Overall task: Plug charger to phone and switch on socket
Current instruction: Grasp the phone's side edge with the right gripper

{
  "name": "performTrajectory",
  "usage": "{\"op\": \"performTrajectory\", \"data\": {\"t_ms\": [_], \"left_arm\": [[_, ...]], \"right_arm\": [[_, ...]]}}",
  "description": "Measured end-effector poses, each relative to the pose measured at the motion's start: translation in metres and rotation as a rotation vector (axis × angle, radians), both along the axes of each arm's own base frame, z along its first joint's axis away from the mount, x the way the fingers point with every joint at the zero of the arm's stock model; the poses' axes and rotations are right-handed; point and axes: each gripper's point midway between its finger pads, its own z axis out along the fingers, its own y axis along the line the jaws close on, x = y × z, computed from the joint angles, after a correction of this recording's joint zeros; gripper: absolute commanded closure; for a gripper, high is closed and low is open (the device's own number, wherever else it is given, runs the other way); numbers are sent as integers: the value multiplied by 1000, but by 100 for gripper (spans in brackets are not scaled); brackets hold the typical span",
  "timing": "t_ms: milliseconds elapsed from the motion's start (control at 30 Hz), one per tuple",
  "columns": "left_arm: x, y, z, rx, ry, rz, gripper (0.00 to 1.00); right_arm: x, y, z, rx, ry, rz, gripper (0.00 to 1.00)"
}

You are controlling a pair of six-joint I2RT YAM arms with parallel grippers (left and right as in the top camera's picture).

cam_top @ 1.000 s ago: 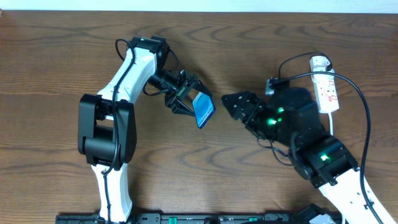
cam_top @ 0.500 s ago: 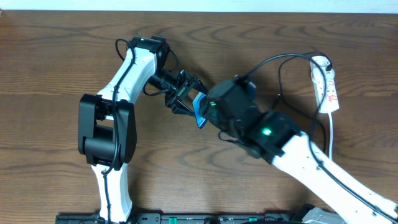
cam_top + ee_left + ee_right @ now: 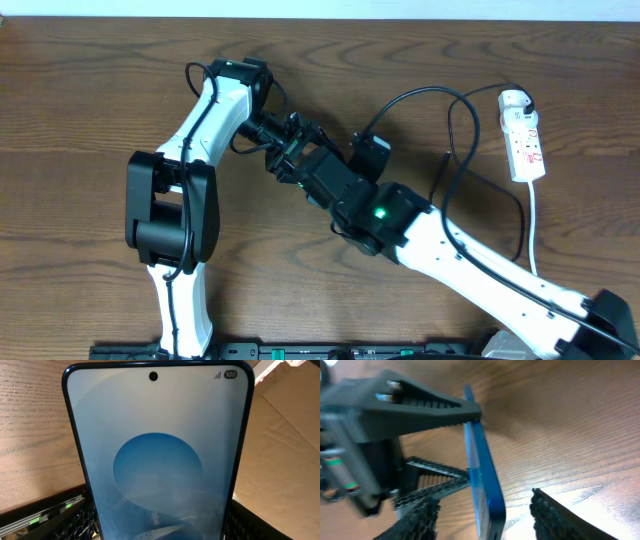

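Observation:
My left gripper (image 3: 297, 152) is shut on the phone (image 3: 157, 460), holding it up off the table with the blue screen filling the left wrist view. In the overhead view my right gripper (image 3: 318, 172) covers the phone. The right wrist view shows the phone (image 3: 482, 475) edge-on, its end between my right gripper's (image 3: 487, 517) two fingers with a gap on each side, so that gripper is open. The left fingers (image 3: 420, 407) press on the phone's edge. The charger (image 3: 420, 92), a thin black cable, loops from the socket (image 3: 525, 148) toward my right arm; its tip is visible beside that arm.
The white power strip lies at the far right of the wooden table (image 3: 90, 120), its white cord (image 3: 531, 220) running toward the front edge. Black cable loops (image 3: 455, 130) lie between the strip and my right arm.
My right arm has swung left from beside the socket to the phone, and its jaws have narrowed around the phone's end. The left arm and phone have stayed put.

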Motion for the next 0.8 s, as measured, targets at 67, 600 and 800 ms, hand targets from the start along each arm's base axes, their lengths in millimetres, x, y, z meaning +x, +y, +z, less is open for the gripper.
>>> {"op": "performTrajectory", "data": {"t_ms": [67,600,800], "left_arm": [[0,0,0,0,0,0,35],[0,0,0,0,0,0,35],[0,0,0,0,0,0,35]], "right_arm": [[1,1,-6,-11,7,0,48],[5,6,-11,-8,5,-1,60],[8,10,-17,-10,8,-1,64]]}}
